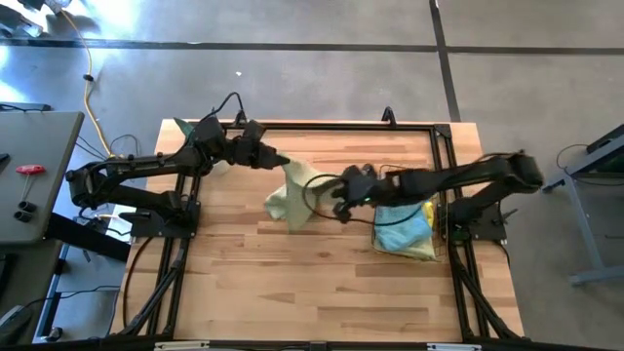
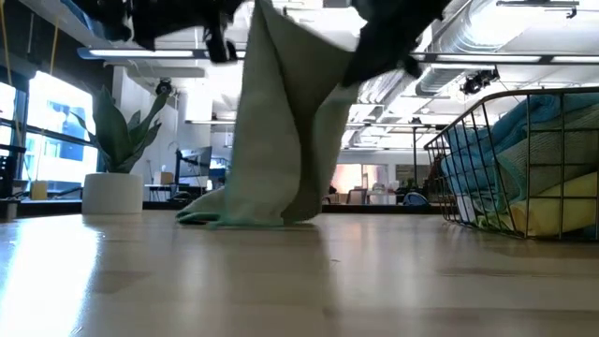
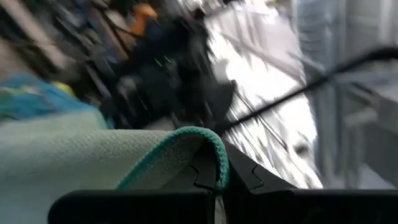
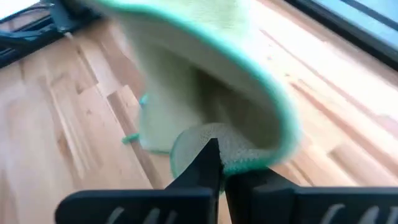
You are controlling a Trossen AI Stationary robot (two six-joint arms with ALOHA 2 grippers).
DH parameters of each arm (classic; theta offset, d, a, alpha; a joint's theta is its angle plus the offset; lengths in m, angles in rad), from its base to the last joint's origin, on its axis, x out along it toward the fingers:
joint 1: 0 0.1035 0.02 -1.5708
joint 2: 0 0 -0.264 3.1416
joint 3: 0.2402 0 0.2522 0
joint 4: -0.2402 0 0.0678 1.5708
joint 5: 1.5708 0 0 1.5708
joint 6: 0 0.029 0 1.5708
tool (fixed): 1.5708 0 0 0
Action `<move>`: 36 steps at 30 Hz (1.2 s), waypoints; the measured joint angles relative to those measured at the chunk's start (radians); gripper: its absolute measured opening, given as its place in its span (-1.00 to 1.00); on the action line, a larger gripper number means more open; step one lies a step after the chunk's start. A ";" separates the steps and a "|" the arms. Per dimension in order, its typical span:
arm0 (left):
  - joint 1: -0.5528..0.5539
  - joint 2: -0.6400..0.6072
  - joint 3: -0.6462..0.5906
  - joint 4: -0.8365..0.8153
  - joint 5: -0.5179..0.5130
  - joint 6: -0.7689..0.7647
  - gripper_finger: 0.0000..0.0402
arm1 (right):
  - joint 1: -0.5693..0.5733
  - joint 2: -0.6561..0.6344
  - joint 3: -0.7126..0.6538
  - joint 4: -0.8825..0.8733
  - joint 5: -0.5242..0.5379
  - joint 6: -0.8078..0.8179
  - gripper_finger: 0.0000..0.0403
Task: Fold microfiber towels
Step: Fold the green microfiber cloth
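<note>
Pale green microfiber towel [image 1: 291,198]: mid-table, hoisted, lower hem trailing on wood. Left gripper [image 1: 281,159] and right gripper [image 1: 336,198] each pinch an edge. Advice: separate grippers evenly, lay cloth flat before folding.

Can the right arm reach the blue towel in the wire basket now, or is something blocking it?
Probably not yet. The right gripper is shut on the pale green towel, which the left gripper also holds, so it is occupied. The blue towel lies exposed in the wire basket, just beside that arm.
</note>
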 joint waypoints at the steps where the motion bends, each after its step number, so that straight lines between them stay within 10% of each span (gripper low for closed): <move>1: -0.009 -0.001 0.018 -0.002 0.028 0.000 -1.00 | 0.000 -0.032 0.000 -0.026 -0.008 -0.009 -1.00; 7: -0.071 -0.001 0.129 -0.218 0.096 0.082 -1.00 | -0.008 -0.171 0.001 -0.032 -0.113 -0.076 -1.00; 15: -0.094 0.000 0.194 -0.413 -0.173 0.151 -1.00 | -0.020 -0.218 0.038 -0.170 -0.203 -0.158 -1.00; 36: -0.029 0.000 0.546 -1.105 -0.249 0.220 -1.00 | -0.100 0.117 0.795 -0.959 -0.175 -0.782 -1.00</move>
